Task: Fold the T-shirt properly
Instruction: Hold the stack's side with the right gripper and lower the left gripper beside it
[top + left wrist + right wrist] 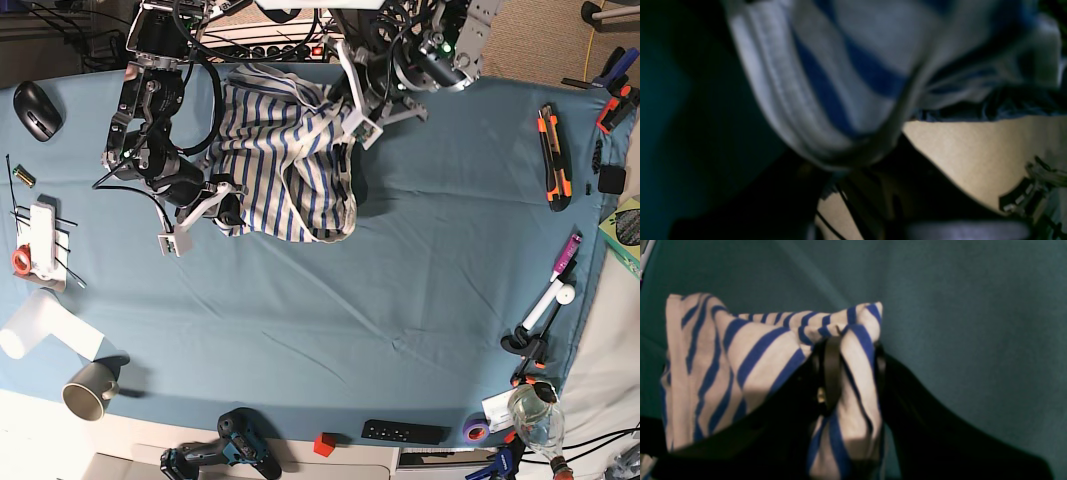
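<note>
The T-shirt (280, 160), white with blue stripes, hangs bunched between my two grippers at the back of the teal table. My right gripper (228, 208) holds its lower left part. In the right wrist view the black fingers (831, 373) are shut on a fold of the T-shirt (756, 350). My left gripper (352, 118) is at the shirt's upper right edge, and the cloth runs into its jaws. In the left wrist view the blurred T-shirt (840, 66) covers the upper middle and right and hides only part of the fingers.
A mouse (35, 108) lies at the far left, with a white roll (45, 325) and a mug (88, 390) at the front left. A drill (225, 455), a red cube (323, 443) and a remote (405, 432) line the front edge. A utility knife (552, 155) and a bottle (535, 415) are on the right.
</note>
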Robot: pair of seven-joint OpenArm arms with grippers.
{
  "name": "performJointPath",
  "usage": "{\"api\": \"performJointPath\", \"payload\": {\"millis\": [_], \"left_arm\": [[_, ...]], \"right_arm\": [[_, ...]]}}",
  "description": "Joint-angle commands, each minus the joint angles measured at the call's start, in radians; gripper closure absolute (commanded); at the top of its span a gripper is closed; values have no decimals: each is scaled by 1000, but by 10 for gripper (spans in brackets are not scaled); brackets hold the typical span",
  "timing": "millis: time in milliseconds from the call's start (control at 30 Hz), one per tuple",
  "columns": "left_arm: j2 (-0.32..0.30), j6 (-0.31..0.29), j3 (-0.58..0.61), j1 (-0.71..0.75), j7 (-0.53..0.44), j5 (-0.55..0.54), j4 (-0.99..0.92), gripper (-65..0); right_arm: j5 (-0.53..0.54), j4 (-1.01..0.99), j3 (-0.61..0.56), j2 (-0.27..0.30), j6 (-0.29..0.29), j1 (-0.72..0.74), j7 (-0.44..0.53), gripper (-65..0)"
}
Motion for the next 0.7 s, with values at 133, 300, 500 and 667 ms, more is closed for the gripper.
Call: {"api": "performJointPath", "payload": {"millis": [133,300,500,667], "left_arm": [[2,-4,3,-14,-15,15,16,0],[-24,-4,2,-56,23,17,16,0],[-33,0,2,-94,-13,27,7,0],[-34,-2,2,-171,-15,29,-80,0]], "right_arm": [[5,16,4,9,5,16,6,0],[-7,97,5,9,5,13,-25,0],[-79,214,5,9,-17,-29,-30,0],[-79,251,5,9,-19,-123,-27,0]]}}
